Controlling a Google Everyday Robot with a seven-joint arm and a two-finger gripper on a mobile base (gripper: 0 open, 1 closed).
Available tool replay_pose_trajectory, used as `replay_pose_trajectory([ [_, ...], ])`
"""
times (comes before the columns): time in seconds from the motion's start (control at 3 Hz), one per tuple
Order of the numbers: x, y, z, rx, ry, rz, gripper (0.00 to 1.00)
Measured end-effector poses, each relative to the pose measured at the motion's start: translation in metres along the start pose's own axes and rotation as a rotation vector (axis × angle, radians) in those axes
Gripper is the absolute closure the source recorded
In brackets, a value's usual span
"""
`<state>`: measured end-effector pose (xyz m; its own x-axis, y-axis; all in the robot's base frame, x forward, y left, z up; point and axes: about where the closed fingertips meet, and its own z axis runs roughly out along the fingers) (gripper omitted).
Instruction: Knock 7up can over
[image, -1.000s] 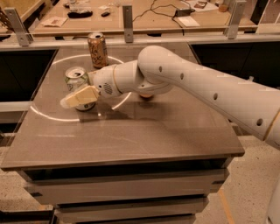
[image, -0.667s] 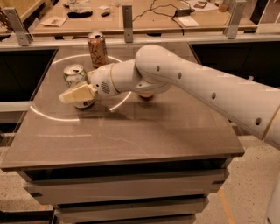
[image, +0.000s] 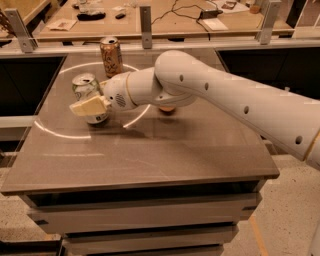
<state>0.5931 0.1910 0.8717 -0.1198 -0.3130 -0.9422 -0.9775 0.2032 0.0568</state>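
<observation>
Cans x2: 7up can (image: 86, 89) standing near table's (image: 150, 155) left edge, brown can (image: 111, 56) behind it by far edge, apart. Gripper (image: 91, 106) across 7up can's front, open or closed can't tell. One small brown item (image: 167, 108) mid-table under arm (image: 225, 97); front half open.

place: robotics lab | evidence: robot arm (image: 225, 100) with pincer (image: 88, 106) above table (image: 150, 155); workbench (image: 100, 31) behind, cables (image: 186, 11), papers (image: 216, 23)
</observation>
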Motion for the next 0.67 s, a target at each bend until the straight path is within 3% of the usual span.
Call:
replay_pose_trajectory([
  [0.33,-0.0035,-0.001,-0.0059,0.009,0.009,-0.018,1.0],
  [0.67,-0.0036,-0.0044,-0.0122,0.022,0.018,-0.025,1.0],
])
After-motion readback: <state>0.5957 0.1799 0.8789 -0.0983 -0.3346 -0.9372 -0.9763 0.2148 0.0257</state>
